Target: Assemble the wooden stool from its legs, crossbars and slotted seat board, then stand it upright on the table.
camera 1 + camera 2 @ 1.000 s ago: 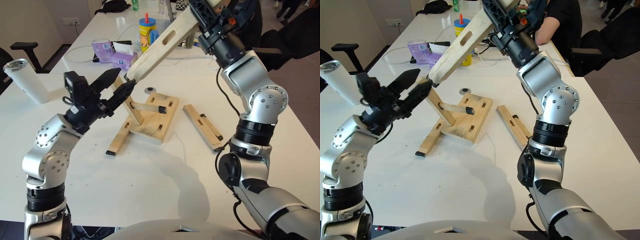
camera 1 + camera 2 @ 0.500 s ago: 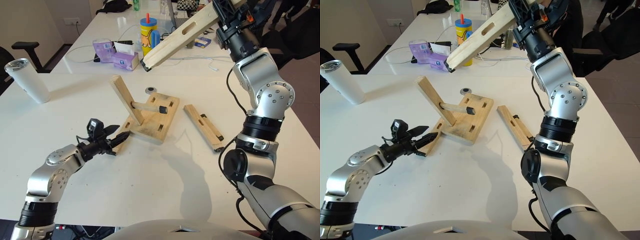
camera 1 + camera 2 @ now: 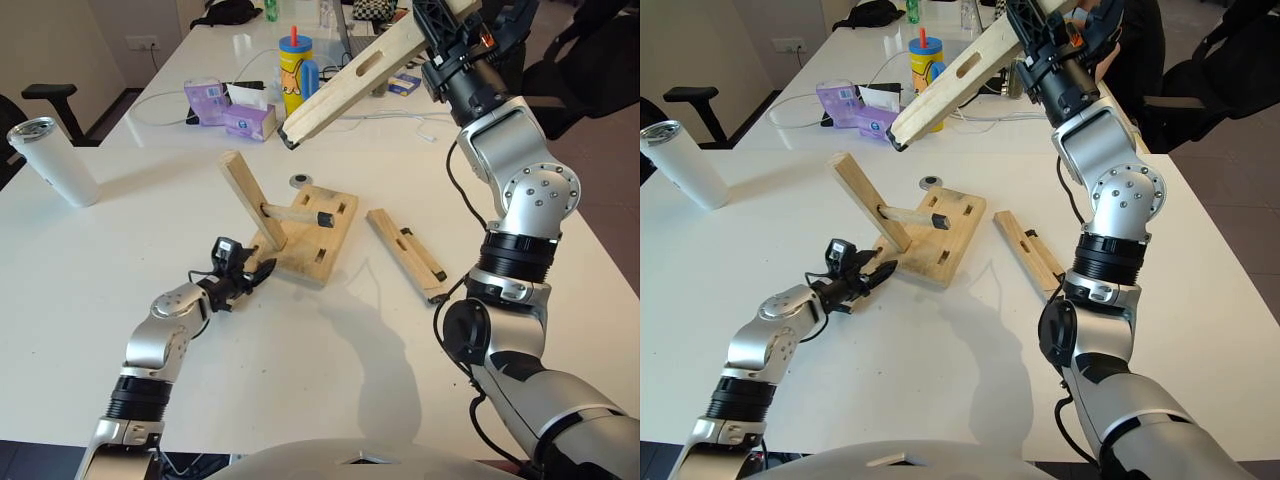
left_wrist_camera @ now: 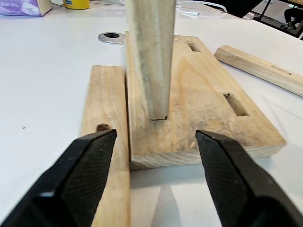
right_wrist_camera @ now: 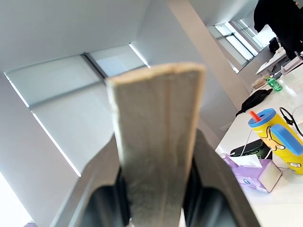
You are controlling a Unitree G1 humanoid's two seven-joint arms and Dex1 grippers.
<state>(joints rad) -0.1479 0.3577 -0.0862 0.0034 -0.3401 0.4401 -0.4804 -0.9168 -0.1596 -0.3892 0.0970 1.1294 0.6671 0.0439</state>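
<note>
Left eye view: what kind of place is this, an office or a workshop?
Most likely an office or meeting room: a long white table, a black office chair at its left edge, and purple tissue boxes with a drink cup on the far side.

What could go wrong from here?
1. The open left gripper sits low at the seat board's near corner. Pushing forward could shove the board and tip the tilted leg slotted in it.
2. The right gripper holds a long leg high. Its free end is well short of the yellow cup but could knock it if swung too far.
</note>
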